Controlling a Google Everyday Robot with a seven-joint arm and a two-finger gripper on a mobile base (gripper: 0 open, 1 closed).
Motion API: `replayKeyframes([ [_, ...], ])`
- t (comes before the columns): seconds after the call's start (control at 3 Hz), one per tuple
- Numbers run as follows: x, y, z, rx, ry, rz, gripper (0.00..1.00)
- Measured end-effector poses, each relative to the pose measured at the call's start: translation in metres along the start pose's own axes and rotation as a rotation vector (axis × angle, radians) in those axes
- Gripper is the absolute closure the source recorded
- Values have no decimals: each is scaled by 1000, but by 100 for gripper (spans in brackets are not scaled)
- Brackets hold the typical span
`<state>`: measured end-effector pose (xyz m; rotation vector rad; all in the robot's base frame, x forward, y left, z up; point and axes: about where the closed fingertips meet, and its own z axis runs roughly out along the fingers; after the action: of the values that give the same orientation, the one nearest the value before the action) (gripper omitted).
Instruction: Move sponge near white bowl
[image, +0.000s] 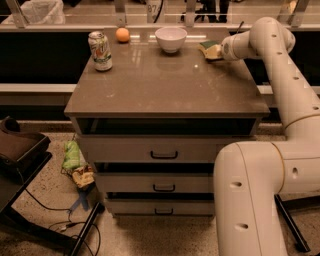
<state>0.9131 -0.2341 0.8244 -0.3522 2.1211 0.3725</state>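
The sponge (209, 48), pale yellow with a dark green top, is at the back right of the cabinet top, resting at the end of my arm. My gripper (216, 50) is opening at the sponge, just above the surface. The white bowl (171, 39) stands at the back middle of the top, a short way to the left of the sponge, not touching it.
A soda can (100, 51) stands at the back left and a small orange ball (122, 34) lies behind it. The brown top (165, 80) caps a drawer cabinet. A railing runs behind it. Green bags (73, 158) and cables lie on the floor at left.
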Motion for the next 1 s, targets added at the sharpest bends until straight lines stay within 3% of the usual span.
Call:
replayKeyframes([
  [0.67,-1,0,0,0,0,0,16],
  [1.0,0,0,0,0,0,0,0],
])
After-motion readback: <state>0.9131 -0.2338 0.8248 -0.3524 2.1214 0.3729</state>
